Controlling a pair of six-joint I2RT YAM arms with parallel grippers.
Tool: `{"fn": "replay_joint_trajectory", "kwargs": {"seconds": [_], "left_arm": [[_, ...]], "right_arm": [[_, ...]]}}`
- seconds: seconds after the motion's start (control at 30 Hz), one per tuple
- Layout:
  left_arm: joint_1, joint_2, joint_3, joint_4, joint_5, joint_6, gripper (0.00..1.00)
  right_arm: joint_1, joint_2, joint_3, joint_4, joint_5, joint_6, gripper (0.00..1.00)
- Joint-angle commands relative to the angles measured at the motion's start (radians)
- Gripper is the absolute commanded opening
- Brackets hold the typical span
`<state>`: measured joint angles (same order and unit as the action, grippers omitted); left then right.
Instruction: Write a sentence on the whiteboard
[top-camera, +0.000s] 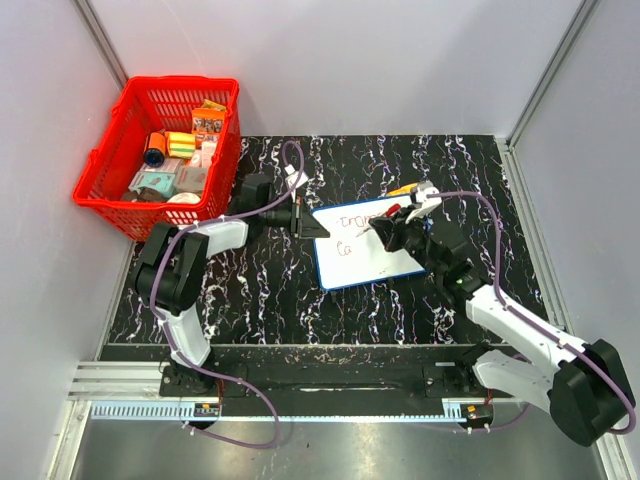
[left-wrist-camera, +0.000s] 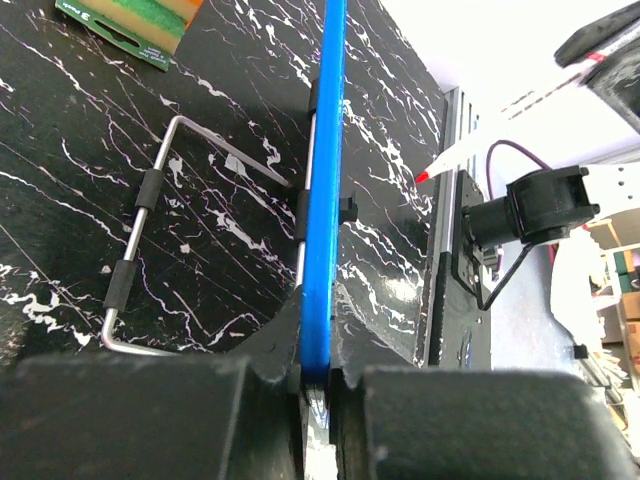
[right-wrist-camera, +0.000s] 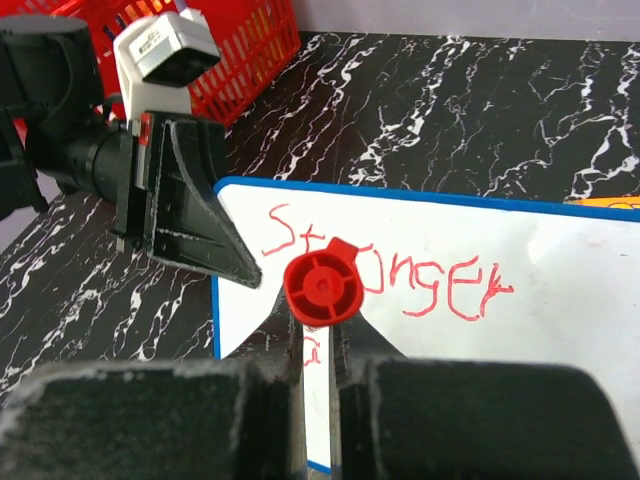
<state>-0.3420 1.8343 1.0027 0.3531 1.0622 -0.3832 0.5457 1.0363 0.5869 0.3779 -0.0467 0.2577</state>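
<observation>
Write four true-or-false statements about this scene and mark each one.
1. The left end effector is shut on the blue frame of the whiteboard. True.
2. The right end effector is empty. False: it is shut on a red marker.
3. The sentence is in red ink. True.
4. The red basket stands on the whiteboard. False: it stands apart, off to the far left of it.

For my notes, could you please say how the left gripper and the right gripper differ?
The left gripper clamps the whiteboard by its blue frame; the right gripper holds a red marker. The left gripper is at the board's edge, the right gripper over the sentence. Both are shut.
</observation>
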Motion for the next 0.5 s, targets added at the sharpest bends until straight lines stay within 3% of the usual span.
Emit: {"fn": "replay_joint_trajectory", "kwargs": {"seconds": [0.0, 0.2, 0.47], "left_arm": [[0.031, -0.021, 0.005, -0.189, -0.097, 0.27, 0.0], [0.057, -0.029, -0.007, -0.2, -0.1, 0.27, 0.0], [0.08, -0.014, -0.009, -0.223, -0.12, 0.274, 0.0]], "right_arm": [[0.072, -0.027, -0.01, 0.072, 0.074, -0.067, 0.0], [0.265, 0.022, -0.019, 0.134, 0.3, -0.199, 0.0], [0.289, 0.039, -0.065, 0.213, 0.383, -0.221, 0.0]]}}
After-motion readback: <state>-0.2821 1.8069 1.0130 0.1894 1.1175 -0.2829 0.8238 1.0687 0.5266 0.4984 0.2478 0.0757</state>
